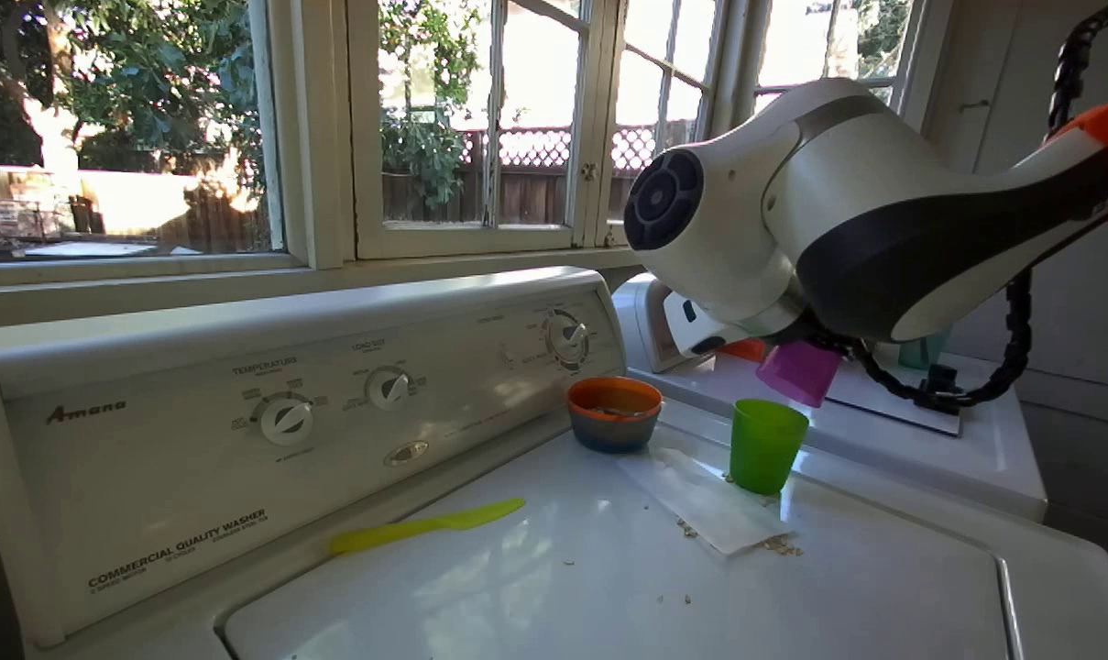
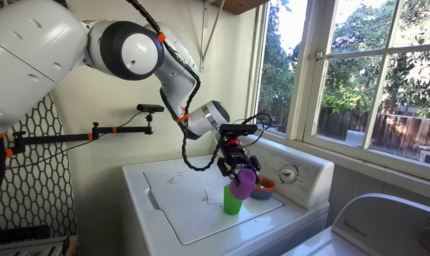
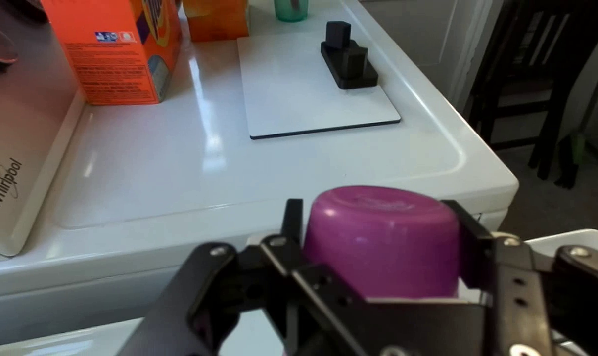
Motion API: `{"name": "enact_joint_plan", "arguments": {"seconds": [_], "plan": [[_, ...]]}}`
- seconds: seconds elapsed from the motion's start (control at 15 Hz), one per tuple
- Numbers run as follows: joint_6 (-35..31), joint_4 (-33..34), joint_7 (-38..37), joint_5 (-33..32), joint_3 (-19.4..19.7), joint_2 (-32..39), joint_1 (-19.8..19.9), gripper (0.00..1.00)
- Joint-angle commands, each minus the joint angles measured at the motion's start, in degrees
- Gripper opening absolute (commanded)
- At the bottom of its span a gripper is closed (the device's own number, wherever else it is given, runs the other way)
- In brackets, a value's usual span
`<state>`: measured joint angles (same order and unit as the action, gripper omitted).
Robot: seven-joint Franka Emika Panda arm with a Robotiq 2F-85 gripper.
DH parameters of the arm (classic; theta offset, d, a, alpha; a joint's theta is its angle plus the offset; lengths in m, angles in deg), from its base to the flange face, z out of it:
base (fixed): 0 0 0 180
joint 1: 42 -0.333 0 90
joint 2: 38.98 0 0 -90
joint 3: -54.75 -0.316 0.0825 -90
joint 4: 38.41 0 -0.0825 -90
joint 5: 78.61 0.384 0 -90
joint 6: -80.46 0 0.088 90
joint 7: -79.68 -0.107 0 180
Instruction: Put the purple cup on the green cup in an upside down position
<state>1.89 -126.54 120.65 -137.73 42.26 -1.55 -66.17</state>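
The purple cup is held in the air, tilted, with its closed base turned up and away from the wrist. It shows in an exterior view and in the wrist view. My gripper is shut on its sides, one finger on each side; the fingers also show in the wrist view. The green cup stands upright, mouth up, on the white washer lid, also in an exterior view. The purple cup is slightly above its rim and to one side, with a small gap visible. The wrist view does not show the green cup.
An orange bowl stands near the washer's panel. A white napkin with crumbs lies beside the green cup. A yellow-green knife lies by the panel. An orange box and a white board are on the neighbouring machine.
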Motion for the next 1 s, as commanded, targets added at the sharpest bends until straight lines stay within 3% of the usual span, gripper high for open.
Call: {"name": "enact_joint_plan", "arguments": {"seconds": [0.0, 0.93], "plan": [[3.3, 1.9, 1.9, -4.1, -0.5, 2.3, -1.5, 0.44], [7.5, 2.7, 4.9, -11.7, -1.3, 5.7, -4.3, 0.44]]}}
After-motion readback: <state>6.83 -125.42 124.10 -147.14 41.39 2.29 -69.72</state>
